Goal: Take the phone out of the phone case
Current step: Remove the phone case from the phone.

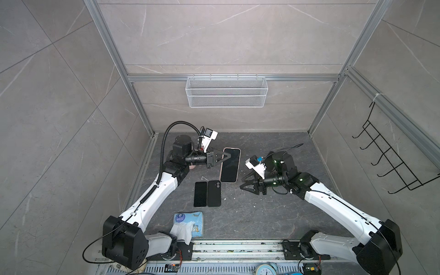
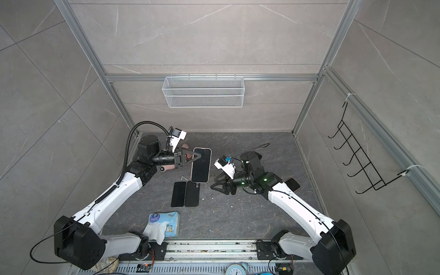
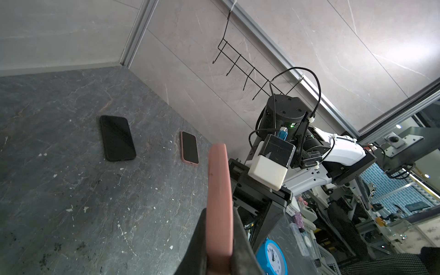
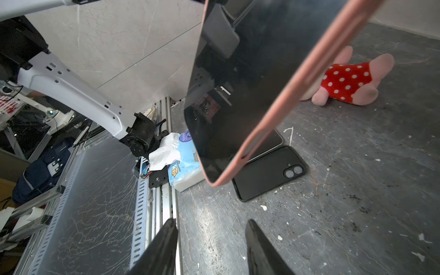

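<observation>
As left pincer (image 1: 228,156) clamps one pink-cased phone (image 1: 230,170), right pincer (image 1: 243,182) gapes empty.

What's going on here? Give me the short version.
The left gripper has its jaws shut on one long edge of a phone in a pink case and holds it up above the table. The right gripper hovers beside it, jaws open and empty. The phone is not out of its case yet. Below, a black phone and what looks like a black case lie side by side.
</observation>
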Motion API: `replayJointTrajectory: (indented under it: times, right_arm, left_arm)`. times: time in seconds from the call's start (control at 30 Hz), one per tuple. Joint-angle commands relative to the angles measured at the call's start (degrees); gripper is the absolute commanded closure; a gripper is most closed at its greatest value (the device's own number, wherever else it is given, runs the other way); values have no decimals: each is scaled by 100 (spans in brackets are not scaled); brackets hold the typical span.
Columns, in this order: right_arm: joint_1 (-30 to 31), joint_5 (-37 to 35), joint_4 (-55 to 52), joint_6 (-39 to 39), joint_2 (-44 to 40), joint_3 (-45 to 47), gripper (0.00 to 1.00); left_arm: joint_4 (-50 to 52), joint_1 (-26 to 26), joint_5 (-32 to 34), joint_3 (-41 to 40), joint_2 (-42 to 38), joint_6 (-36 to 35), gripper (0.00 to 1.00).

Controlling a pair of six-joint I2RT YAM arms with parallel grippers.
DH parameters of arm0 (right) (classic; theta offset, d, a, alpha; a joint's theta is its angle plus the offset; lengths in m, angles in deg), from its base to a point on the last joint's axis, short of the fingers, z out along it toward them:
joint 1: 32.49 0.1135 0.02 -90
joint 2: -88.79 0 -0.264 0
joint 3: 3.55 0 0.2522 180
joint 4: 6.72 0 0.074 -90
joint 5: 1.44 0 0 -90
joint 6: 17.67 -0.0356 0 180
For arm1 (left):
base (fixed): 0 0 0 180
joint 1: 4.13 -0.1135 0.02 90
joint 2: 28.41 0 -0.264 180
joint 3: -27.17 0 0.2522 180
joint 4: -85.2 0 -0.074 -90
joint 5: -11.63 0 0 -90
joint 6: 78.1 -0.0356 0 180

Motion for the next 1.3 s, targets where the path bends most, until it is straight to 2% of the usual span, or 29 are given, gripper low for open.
replayJointTrajectory:
  times: [0.0, 0.43, 1.27]
  right_arm:
    - [84, 149, 158, 164, 52, -87, 52]
    - [104, -279, 315, 163, 109, -92, 56]
    - [61, -217, 600, 92, 214, -123, 73]
  left_arm:
    - [-985, 71, -302, 23, -176, 188, 100]
    - [-1408, 285, -357, -134, -107, 343, 100]
    - [-1985, 305, -365, -381, -49, 695, 100]
